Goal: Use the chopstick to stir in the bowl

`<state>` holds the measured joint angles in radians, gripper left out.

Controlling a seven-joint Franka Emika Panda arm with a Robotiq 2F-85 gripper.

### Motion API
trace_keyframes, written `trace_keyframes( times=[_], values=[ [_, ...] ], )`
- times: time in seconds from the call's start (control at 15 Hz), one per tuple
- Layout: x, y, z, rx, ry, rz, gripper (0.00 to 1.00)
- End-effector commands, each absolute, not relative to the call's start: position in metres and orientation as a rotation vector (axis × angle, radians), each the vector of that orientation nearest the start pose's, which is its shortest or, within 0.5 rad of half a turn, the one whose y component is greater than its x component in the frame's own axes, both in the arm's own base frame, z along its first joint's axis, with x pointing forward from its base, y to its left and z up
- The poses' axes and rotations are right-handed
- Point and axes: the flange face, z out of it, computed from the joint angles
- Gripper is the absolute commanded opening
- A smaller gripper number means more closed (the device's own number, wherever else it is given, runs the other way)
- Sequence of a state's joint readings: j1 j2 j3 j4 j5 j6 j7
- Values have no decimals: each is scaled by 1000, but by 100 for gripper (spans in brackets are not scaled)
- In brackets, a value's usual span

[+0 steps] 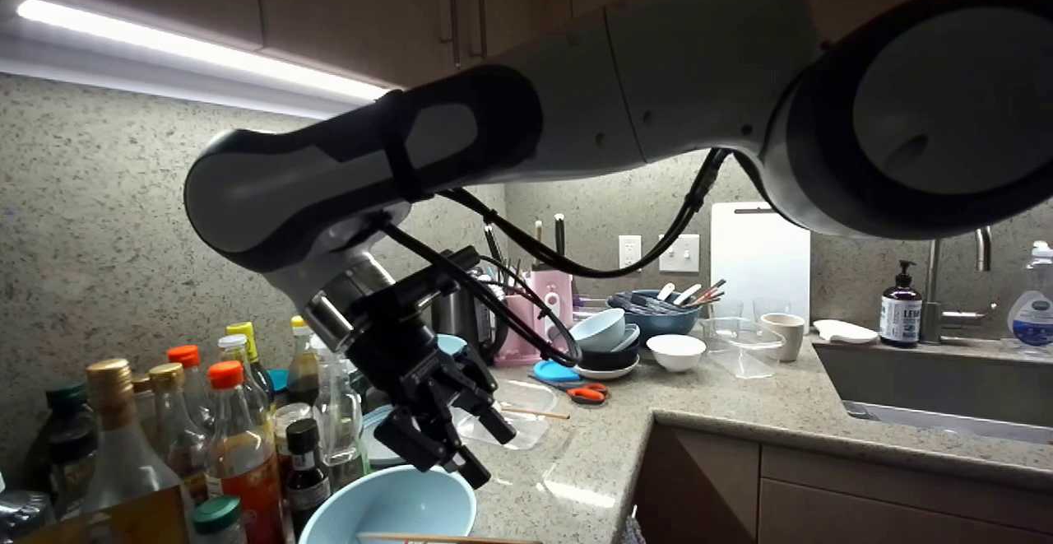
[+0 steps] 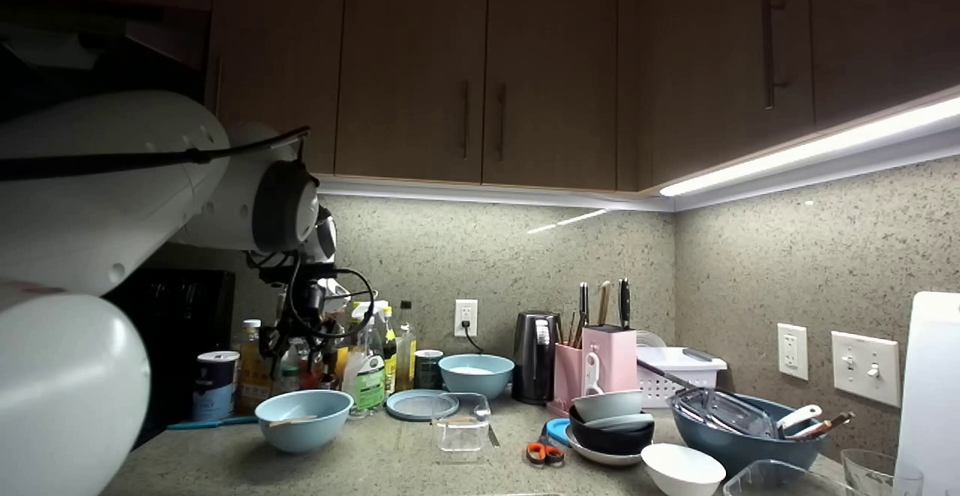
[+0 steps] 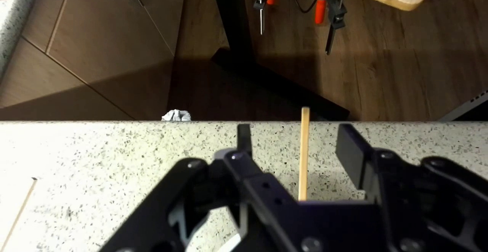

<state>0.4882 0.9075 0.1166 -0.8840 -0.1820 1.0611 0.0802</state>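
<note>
Your black two-finger gripper [image 3: 295, 142], spread and empty, hangs above the thin pale wooden chopstick [image 3: 304, 154], whose length crosses your closing line.

"How many large light-blue bowls [image 2: 304, 436] [image 2: 477, 385] on the bench [image 2: 390, 460]?"
"Two: one near the back edge, one forward."
"Chopsticks [image 3: 304, 153] in the latter?"
"One."
"Near the back corner?"
"One kettle [image 2: 535, 361], one knife block [image 2: 619, 357]."
"Orange-handled scissors [image 2: 545, 450]?"
"One pair."
</note>
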Motion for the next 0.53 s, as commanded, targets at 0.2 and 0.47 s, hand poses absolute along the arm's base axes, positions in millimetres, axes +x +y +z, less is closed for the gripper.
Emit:
trace_keyframes(
  times=[0.2, 0.47],
  values=[
    [598, 349, 334, -3178, -826, 1055, 100],
    [598, 347, 330, -3177, -787, 1080, 100]
  ],
)
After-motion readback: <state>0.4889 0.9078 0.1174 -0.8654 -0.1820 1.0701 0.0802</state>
